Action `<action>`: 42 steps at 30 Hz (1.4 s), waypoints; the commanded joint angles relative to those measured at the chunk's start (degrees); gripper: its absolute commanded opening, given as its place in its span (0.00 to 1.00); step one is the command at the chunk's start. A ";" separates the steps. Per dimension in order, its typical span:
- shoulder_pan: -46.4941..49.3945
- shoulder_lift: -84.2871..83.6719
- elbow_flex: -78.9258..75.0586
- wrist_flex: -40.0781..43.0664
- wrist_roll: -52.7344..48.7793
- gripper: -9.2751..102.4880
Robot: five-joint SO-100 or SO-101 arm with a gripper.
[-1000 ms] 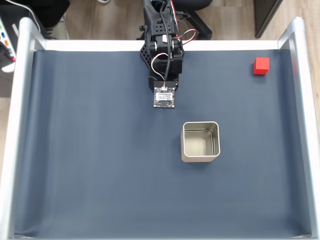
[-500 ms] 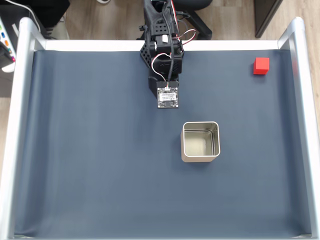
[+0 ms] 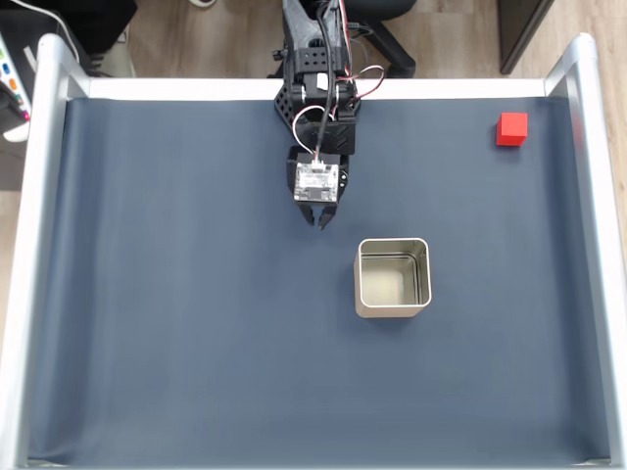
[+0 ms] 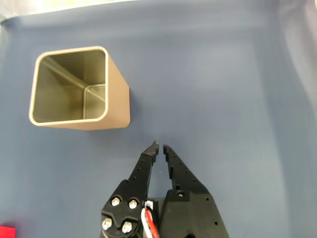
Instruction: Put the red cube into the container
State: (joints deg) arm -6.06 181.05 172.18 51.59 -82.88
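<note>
The counter (image 3: 176, 323) is covered with a dark blue mat and has pale metal rails along its sides in the fixed view.

The black arm (image 3: 315, 88) comes in from the far edge of the counter, near the middle. It has red and white wires on it and a small grey board on top. The tool (image 3: 320, 221) sticks out from under that board and points toward the near side. In the wrist view, the tool (image 4: 159, 146) has two black fingers (image 4: 142, 171) with small holes along them. The tips are almost together, with only a thin gap between them. Nothing is held between them. The tool hangs over bare blue mat.

The container (image 3: 393, 277) sits on the mat, a little right of the middle in the fixed view. It is a square silver tin with round corners and shiny walls inside. It is open at the top and looks empty. It is near the tool, to the right and nearer, but not touching it. In the wrist view, the container (image 4: 116, 106) is up and to the left of the fingertips.

The red cube (image 3: 511, 128) sits on the mat in the far right corner in the fixed view, close to the right rail. It is well apart from both the tool and the container. In the wrist view, a small bit of red (image 4: 7, 231) shows at the bottom left corner.
</note>
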 commanded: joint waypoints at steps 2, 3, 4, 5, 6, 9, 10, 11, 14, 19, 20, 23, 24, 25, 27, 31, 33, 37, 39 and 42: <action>-1.93 -7.56 -12.92 1.93 0.18 0.08; -2.46 -9.84 -16.08 3.87 0.18 0.08; -3.08 -11.51 -18.90 5.89 0.09 0.08; -3.78 -12.74 -21.62 8.17 -0.44 0.08; -4.39 -13.80 -24.08 10.37 -1.23 0.08; -7.12 -15.82 -30.76 17.23 -2.99 0.08; -8.26 -16.70 -32.78 19.69 -3.69 0.08; -9.67 -17.67 -34.63 22.06 -4.22 0.08; -14.24 -20.30 -38.23 26.89 -5.36 0.08; -24.79 -24.26 -42.54 30.76 -4.13 0.08; -27.42 -25.14 -43.33 31.38 -3.43 0.08; -35.60 -27.86 -45.00 32.43 -0.97 0.08; -38.23 -28.74 -45.53 32.43 -0.09 0.08; -40.96 -29.97 -46.14 32.43 0.88 0.08; -46.23 -32.87 -47.72 32.43 2.64 0.08; -56.25 -39.46 -51.77 31.90 6.59 0.08; -60.73 -42.01 -52.56 31.29 6.86 0.08; -67.76 -46.05 -52.47 26.63 6.24 0.12; -69.87 -47.99 -51.86 23.03 5.10 0.15; -71.98 -50.71 -51.33 17.23 1.93 0.20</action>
State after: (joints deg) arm -76.38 131.31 122.34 72.51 -78.75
